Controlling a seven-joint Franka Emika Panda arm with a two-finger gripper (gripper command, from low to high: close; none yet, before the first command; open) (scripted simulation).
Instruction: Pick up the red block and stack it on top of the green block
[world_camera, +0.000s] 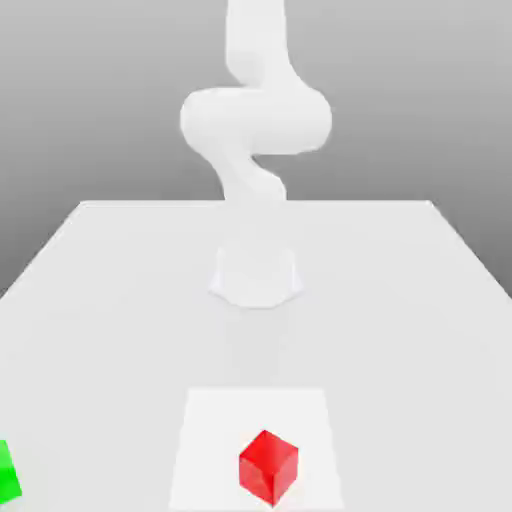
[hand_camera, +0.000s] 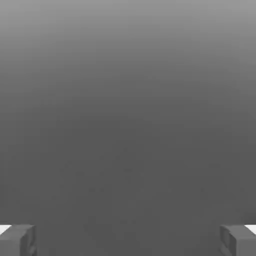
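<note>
The red block (world_camera: 268, 467) is a small cube resting on the table near the front edge, about the middle of the exterior view. The green block (world_camera: 8, 472) lies on the table at the exterior view's far left, cut off by the frame edge. The two blocks are well apart. In the hand view my gripper (hand_camera: 128, 241) is open: its two grey fingertips (hand_camera: 17, 240) stand wide apart with nothing between them, and behind them is plain grey background. The white arm (world_camera: 255, 120) rises from its base and bends upward out of the frame.
The white table (world_camera: 400, 300) stretches from a far edge behind the arm to the front. The arm's round base (world_camera: 256, 275) stands at its middle. A lighter square patch (world_camera: 210, 420) lies under the red block.
</note>
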